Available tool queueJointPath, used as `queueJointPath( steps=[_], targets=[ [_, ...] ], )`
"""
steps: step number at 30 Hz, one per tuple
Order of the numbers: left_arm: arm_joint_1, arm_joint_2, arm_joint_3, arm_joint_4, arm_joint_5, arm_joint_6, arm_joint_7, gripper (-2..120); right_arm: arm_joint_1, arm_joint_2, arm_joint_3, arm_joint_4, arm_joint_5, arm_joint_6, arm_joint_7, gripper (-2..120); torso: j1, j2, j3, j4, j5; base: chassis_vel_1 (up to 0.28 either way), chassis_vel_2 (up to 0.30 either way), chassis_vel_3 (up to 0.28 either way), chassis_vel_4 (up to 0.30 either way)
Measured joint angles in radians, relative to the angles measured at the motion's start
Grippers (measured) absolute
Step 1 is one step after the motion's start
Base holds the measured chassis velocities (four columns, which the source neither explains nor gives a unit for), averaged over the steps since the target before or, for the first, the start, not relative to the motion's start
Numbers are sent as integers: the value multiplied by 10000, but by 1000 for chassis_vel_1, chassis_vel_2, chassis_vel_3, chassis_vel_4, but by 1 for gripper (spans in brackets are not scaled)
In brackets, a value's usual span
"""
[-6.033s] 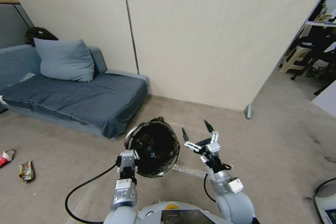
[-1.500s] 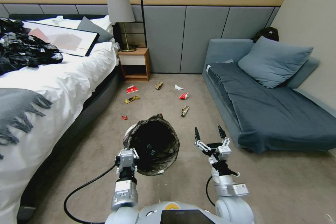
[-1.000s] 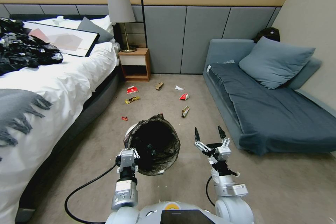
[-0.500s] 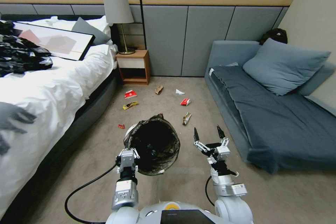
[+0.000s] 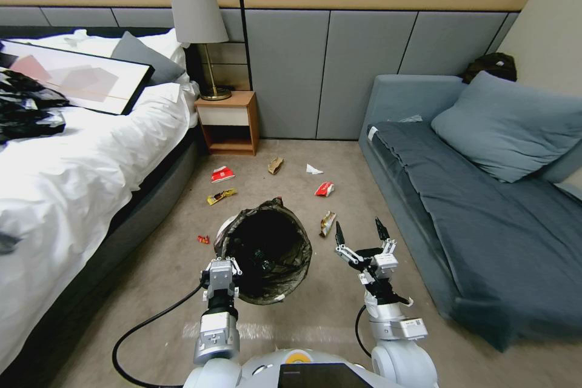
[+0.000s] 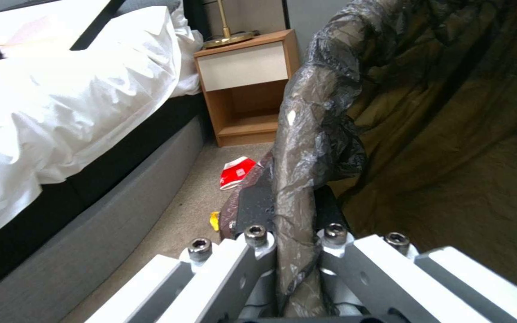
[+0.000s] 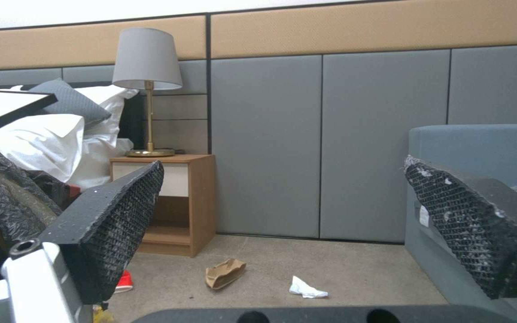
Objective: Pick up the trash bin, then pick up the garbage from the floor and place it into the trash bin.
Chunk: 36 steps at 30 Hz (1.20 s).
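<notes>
Carpet (image 5: 291,315) runs as an open lane between the bed (image 5: 91,163) on the robot's left and the blue sofa (image 5: 473,194) on its right, ending at the grey panelled wall (image 5: 339,73) and a wooden nightstand (image 5: 227,121) with a lamp (image 5: 197,18) on it. The bed's dark base edge and the sofa's front edge bound the lane on either side.

The left pincer (image 5: 221,271) is clenched on the near rim of the trash bin (image 5: 267,251), held up in front of the robot with its mouth facing the head camera; in the left wrist view the black liner (image 6: 306,148) is bunched between the closed fingers (image 6: 252,211). The right pincer (image 5: 359,235) hovers just beside the bin on its right, released, its jaws spread wide and holding nothing.

Beyond the bin the garbage lies scattered on the floor: a brown-gold wrapper (image 5: 327,223) nearest the right pincer, a red wrapper (image 5: 324,188), a white paper scrap (image 5: 313,169), a crumpled brown piece (image 5: 275,165), a red-and-white packet (image 5: 222,174), a yellow wrapper (image 5: 220,196) and a small red scrap (image 5: 202,239) close to the bed base. These pieces dot the middle of the lane, well apart from one another. A framed picture (image 5: 73,76) and black plastic sheeting (image 5: 24,112) lie on the bed; a grey cushion (image 5: 509,127) rests on the sofa.
</notes>
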Motion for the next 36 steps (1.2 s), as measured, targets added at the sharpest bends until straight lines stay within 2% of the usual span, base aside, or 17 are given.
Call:
queueJointPath(
  steps=[36],
  targets=[
    [1,0,7,-1,-3,14,0,0,-3,0,0,3,0,-2,1,100,-4,0,-3,0,-1,-2,2,2,-1]
  ],
)
